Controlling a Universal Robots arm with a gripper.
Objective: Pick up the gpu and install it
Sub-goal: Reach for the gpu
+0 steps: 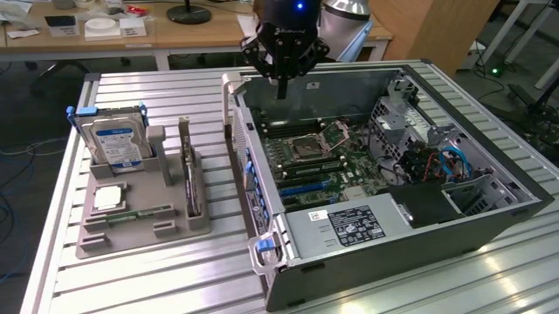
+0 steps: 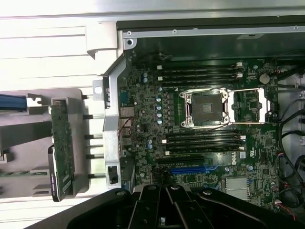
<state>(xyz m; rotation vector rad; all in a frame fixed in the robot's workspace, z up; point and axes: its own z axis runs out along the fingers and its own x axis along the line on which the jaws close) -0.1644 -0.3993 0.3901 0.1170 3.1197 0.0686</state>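
Gripper (image 1: 281,93) hangs over the far end of the open case (image 1: 436,239). Its fingers point straight down and are pinched together with nothing between them. It's closed and empty, and the tips are clear of everything, up above the mobo (image 1: 315,167).

The gpu (image 1: 191,186) is not picked up. It stands on its long edge in a slot of the grey holder (image 1: 131,229), at the holder's side nearest the case. In the ext. view that's left of the case and well apart from the gripper. The wrist cam shows the same card edge-on, green-brown board face up, just outside the case's side wall.

Other stuff on the holder:
- The hard drive (image 1: 115,140), blue-white label, is upright in its own pocket at the far end.
- A square silver chip (image 1: 108,196) lies flat nearer the front.
- A narrow green mem. stick (image 1: 140,214) stands on its edge beside the chip.

The case lies on its side on the slatted metal table (image 1: 131,275) with the cover off. On the mobo the CPU socket (image 1: 307,147) is open, with its lever frame swung out. RAM slots run on both sides of it. The blue slot (image 2: 188,169) sits past the socket with no card in it. From the wrist cam it's close to the gripper's body.
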